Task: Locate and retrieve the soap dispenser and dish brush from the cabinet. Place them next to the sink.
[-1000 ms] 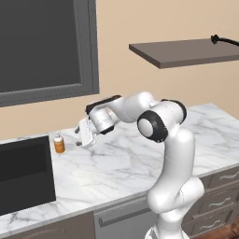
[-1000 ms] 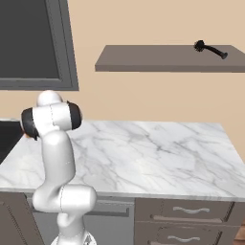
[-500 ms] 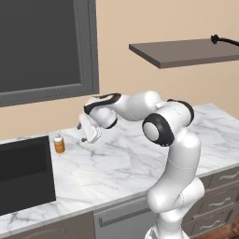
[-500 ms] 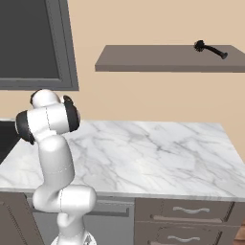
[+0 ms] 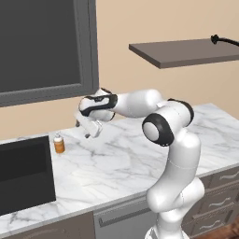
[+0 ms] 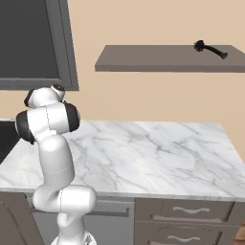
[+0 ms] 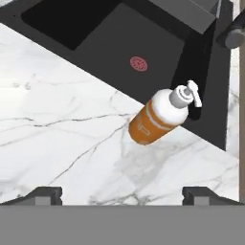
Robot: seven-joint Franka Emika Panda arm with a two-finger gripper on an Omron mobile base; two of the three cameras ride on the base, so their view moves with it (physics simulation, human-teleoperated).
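Observation:
The amber soap dispenser (image 5: 59, 144) with a white pump stands upright on the marble, just right of the black sink (image 5: 23, 170). My gripper (image 5: 83, 130) hovers open a little right of and above it, holding nothing. In the hand view the soap dispenser (image 7: 160, 117) sits apart beyond the gripper (image 7: 122, 196), beside the rim of the sink (image 7: 110, 48). The black dish brush (image 5: 224, 41) lies at the right end of the cabinet (image 5: 186, 52), a flat brown wall shelf. From the right base view, the dish brush (image 6: 211, 49) rests on the cabinet (image 6: 158, 60).
A dark window frame (image 5: 86, 51) hangs on the wall behind the sink. The marble counter (image 6: 153, 158) stretches wide to the right below the shelf. Brown drawer fronts (image 6: 191, 210) run under the counter edge. The dark faucet (image 7: 233, 33) stands at the sink's far side.
The arm's elbow has swung to the right and the hand has turned near the soap dispenser. The bottle stands where it was, and the jaws have stayed open.

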